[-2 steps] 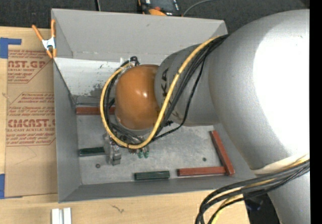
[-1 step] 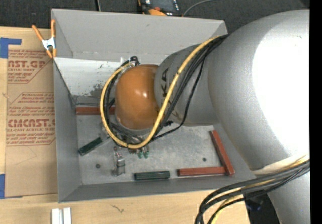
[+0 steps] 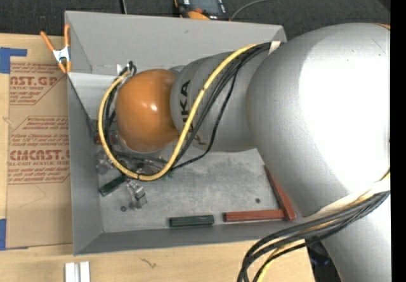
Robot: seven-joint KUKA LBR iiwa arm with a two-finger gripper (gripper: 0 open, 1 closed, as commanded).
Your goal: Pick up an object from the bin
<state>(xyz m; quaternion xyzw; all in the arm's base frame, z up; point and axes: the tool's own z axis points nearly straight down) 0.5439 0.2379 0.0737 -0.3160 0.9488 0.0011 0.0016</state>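
Near the bin's left wall (image 3: 82,166) hangs the orange wrist cover (image 3: 144,109); jaws' state cannot be told.

Note that the arm (image 3: 317,128), itself cut off by the right and bottom edges, covers the right and rear of the bin (image 3: 82,211) floor. Its orange cover (image 3: 144,109) and cables (image 3: 196,103) hide part of a small heap (image 3: 103,163) by the left wall; you cannot tell its items apart. A red-brown bar (image 3: 280,197) runs under the arm. A grey bit (image 3: 135,197) near the heap is too small to identify.
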